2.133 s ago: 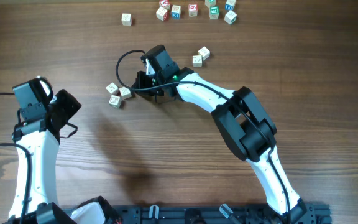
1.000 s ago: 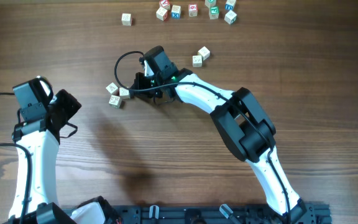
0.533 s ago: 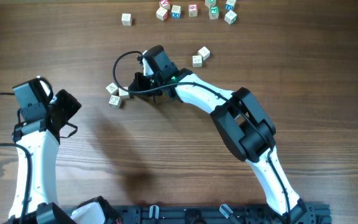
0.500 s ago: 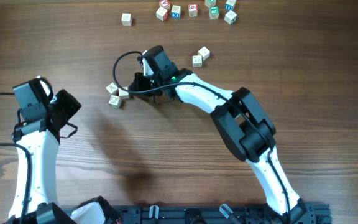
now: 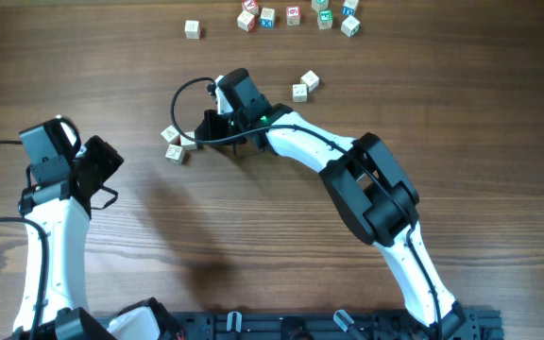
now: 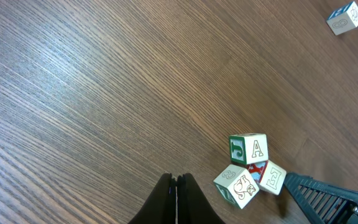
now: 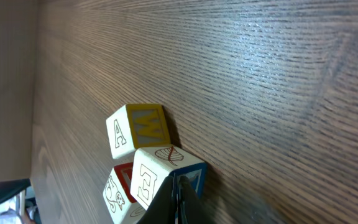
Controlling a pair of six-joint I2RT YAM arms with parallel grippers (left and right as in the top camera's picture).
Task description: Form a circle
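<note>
Observed right gripper [image 7: 178, 188] with fingers together, tip against E cube [image 7: 149, 177]; logged slight leftward creep versus two seconds back. Found three-cube group [image 5: 175, 144] left of centre on counter [image 5: 253, 236], packed tighter, faces touching. Saw left gripper [image 6: 176, 188] likewise together, unmoved, apart from cubes.

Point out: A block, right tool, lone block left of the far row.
A block [image 6: 257, 149]: left wrist view, on its A face.
right tool [image 7: 178, 186]: right wrist view, seam between its shut fingertips.
lone block [image 5: 192, 29]: overhead view, on its top face.
</note>
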